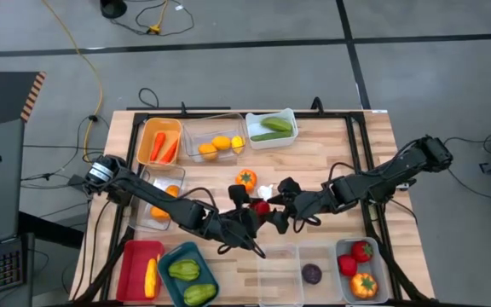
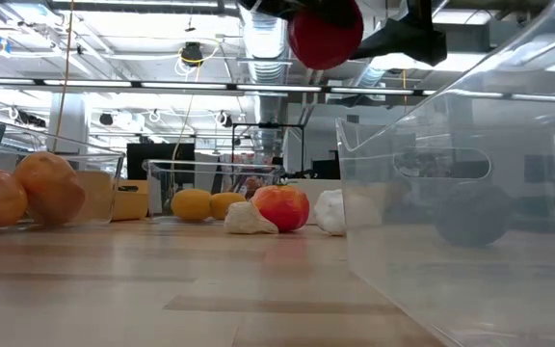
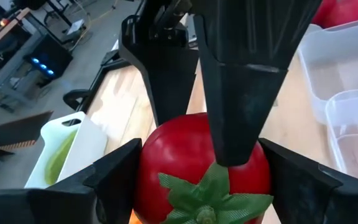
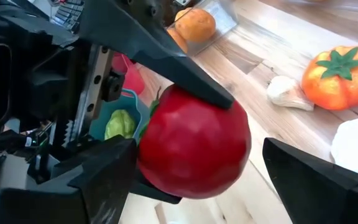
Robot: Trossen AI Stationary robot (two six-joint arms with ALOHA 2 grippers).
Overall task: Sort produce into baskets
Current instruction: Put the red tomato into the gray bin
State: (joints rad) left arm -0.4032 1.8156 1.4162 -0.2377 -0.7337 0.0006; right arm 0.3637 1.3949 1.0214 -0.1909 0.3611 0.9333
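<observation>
A red tomato [image 1: 262,207] with a green calyx [image 3: 213,196] hangs high above the middle of the table [image 2: 324,37]. My left gripper [image 1: 256,213] reaches in from the table's left and is shut on it. My right gripper [image 4: 197,180] comes from the table's right and stands open, one finger on either side of the tomato [image 4: 194,146]. One of those fingers [image 4: 107,171] lies close against the tomato; whether it touches, I cannot tell. The other finger [image 4: 316,177] stands apart from it. My left gripper pinches the tomato's round sides [image 3: 151,168] between its two fingers [image 3: 114,177]. The fingers slant down from the table's left. The tomato is lifted clear of the table, its calyx end turned toward my left wrist.
On the table below lie an orange tomato [image 1: 245,179] and white garlic [image 1: 265,191]. Baskets stand along the far edge [image 1: 158,143], [image 1: 271,128], at the left [image 1: 147,209], and along the near edge: red [image 1: 135,256], teal [image 1: 170,254], clear [image 1: 280,275], grey [image 1: 348,249].
</observation>
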